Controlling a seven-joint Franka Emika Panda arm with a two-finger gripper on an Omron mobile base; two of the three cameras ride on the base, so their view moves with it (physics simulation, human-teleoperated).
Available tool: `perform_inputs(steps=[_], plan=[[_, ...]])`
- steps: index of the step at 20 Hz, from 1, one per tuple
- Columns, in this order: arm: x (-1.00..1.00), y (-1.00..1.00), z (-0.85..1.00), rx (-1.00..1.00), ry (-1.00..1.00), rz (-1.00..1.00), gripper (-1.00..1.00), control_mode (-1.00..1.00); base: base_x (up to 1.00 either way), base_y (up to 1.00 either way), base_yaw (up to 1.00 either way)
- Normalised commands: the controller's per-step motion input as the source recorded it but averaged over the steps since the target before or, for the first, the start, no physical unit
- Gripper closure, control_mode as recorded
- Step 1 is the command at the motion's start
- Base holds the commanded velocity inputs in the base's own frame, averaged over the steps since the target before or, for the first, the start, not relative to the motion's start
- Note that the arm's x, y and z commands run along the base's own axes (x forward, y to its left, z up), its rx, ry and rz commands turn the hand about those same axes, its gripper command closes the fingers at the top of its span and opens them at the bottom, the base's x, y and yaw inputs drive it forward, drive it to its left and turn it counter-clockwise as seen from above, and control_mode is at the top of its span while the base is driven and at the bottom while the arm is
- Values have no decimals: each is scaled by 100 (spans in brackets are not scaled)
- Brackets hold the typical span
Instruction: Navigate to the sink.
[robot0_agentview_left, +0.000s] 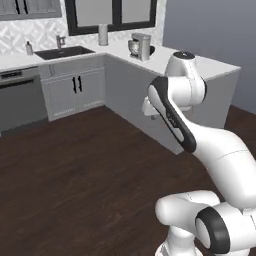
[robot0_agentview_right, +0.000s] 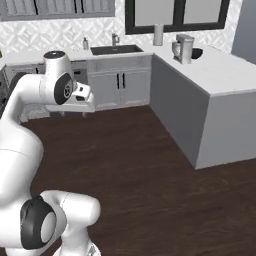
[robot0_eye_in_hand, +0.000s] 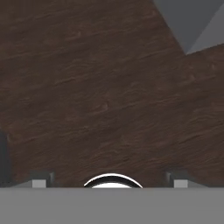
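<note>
Floorboards come first: dark brown wooden planks (robot0_eye_in_hand: 100, 87) run under the two-finger gripper (robot0_eye_in_hand: 109, 181), whose small pale grey tips stand wide apart at the bottom of the hand view, with nothing between them. The hand hangs folded in close to the white arm, pointing down at the floor. A corner of the grey cabinet side cuts into the top right of the hand view.

Beyond the arm lies a broad stretch of bare floor, and on its right the grey-sided peninsula with a white marble top (robot0_agentview_right: 220, 75) juts out toward the robot. On its far end stand a grey stand mixer (robot0_agentview_right: 184, 48) and, behind it against the window, a pale upright cylinder (robot0_agentview_right: 158, 35).

Farthest off — along the back wall — sits the wide rectangular matte black sink (robot0_agentview_left: 64, 52) set in the white counter, its grey metal faucet (robot0_agentview_left: 60, 41) rising behind the basin and a small soap dispenser bottle (robot0_agentview_left: 29, 48) just to the left. White double cabinet doors with dark handles (robot0_agentview_left: 76, 89) stand beneath it.

The sink is well apart from the gripper, ahead and to the left, its long axis along the back wall. The base has to drive forward and leftward, keeping clear of the peninsula's near corner — the drive looks barely begun.
</note>
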Motion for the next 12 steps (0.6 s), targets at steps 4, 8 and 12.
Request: perform_inputs(steps=[4, 8, 12], plan=[[0, 0, 0, 0, 0, 0, -100, 100, 40, -45, -74], [0, 0, 0, 0, 0, 0, -100, 100, 53, -34, -67], [0, 0, 0, 0, 0, 0, -100, 100, 83, 1, -51]])
